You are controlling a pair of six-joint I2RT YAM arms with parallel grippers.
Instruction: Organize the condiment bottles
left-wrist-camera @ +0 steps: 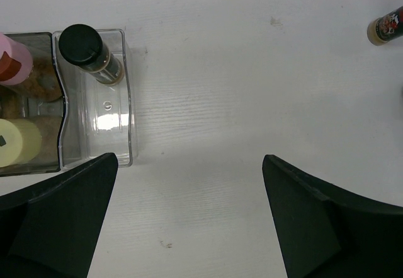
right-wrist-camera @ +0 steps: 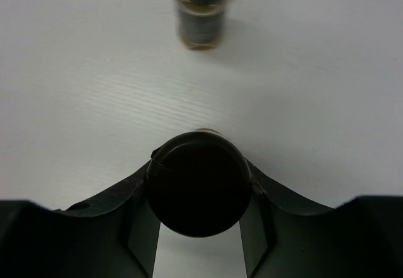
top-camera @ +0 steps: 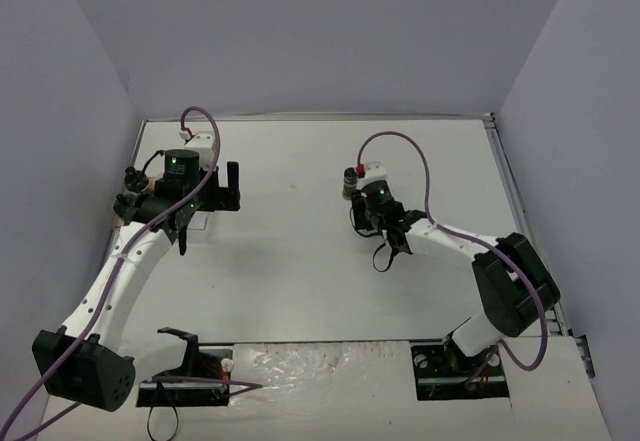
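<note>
The right gripper [right-wrist-camera: 198,167] is clamped on a black-capped spice jar [right-wrist-camera: 195,196], one finger on each side of its cap. The jar is held just above the white table [right-wrist-camera: 82,89]. At 12 o'clock from it, apart, stands a blurred jar [right-wrist-camera: 198,13]; its cap cannot be made out.

The left gripper [left-wrist-camera: 189,159] is spread wide with nothing between its fingers [left-wrist-camera: 75,208], over bare tabletop. At 9 to 10 o'clock from it sits the clear compartmented tray [left-wrist-camera: 129,120]. A black-lidded jar [left-wrist-camera: 91,54] occupies the far end of the tray's right-hand compartment. In the darker section further left are a pink-capped jar [left-wrist-camera: 12,60] and, nearer the camera, a pale-yellow-capped jar [left-wrist-camera: 16,142]. At 2 o'clock, well apart from the tray, a red-labelled jar [left-wrist-camera: 385,29] stands alone.
</note>
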